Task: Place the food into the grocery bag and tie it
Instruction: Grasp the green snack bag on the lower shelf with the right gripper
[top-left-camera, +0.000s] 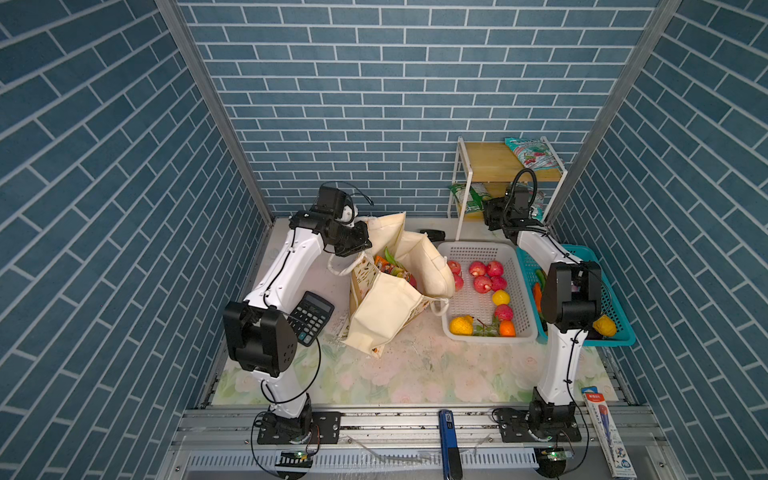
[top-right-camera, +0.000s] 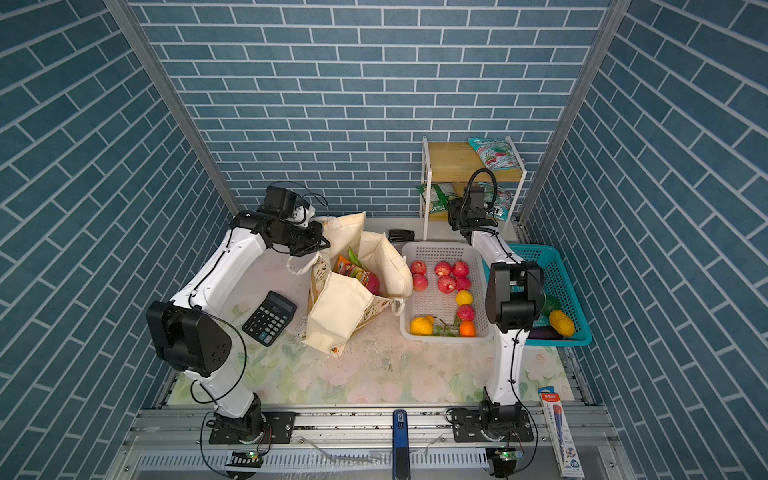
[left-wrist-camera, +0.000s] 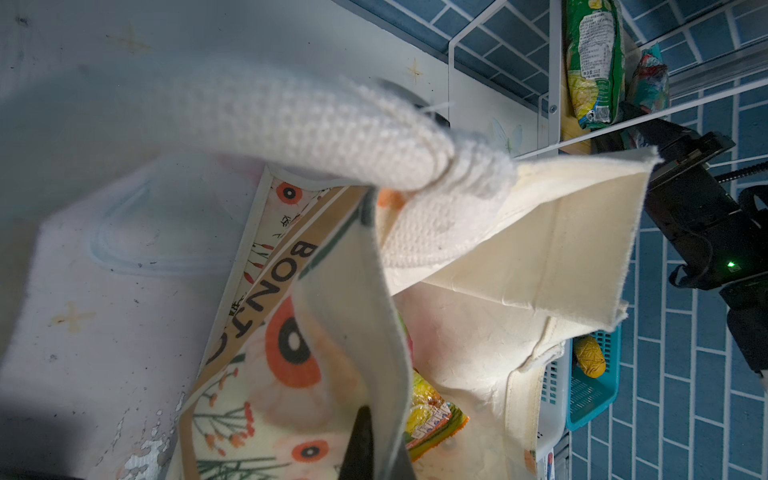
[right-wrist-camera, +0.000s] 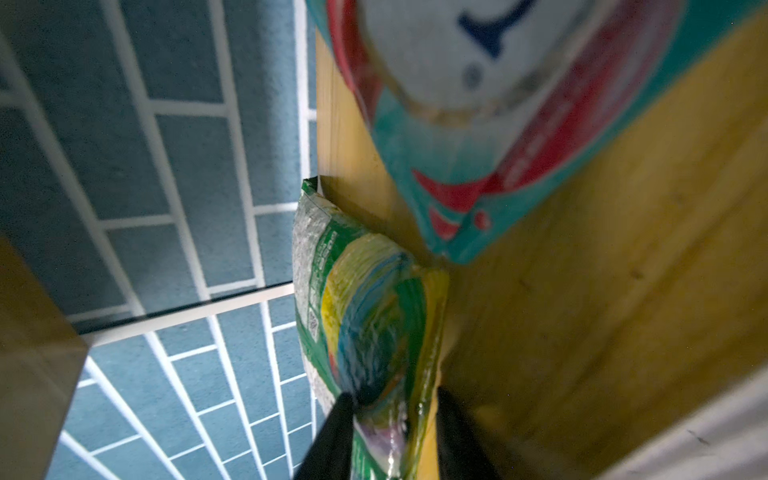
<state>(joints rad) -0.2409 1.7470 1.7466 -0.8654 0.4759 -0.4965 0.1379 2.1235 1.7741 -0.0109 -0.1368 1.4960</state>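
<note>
Calculator (top-left-camera: 311, 318) is lying nearest, its corner hiding behind the left arm (top-left-camera: 259, 332). Beyond it the grocery bag (top-left-camera: 386, 299) is slumping open mid-table, folds covering most of a snack packet (top-left-camera: 388, 266) and a dragon fruit (top-right-camera: 372, 283) inside; the left gripper (top-left-camera: 359, 249) is clamping its rim, jaws closed. Beside it, red fruits (top-left-camera: 482, 284) are sitting in the white basket (top-left-camera: 478, 249); the right arm (top-left-camera: 571, 299) is blocking much of the teal basket (top-left-camera: 625, 328). Farthest, at the shelf (top-left-camera: 486, 162), the right gripper (right-wrist-camera: 395, 397) is straddling a green snack packet (right-wrist-camera: 374, 316), blurred; whether it is squeezing cannot be told.
</note>
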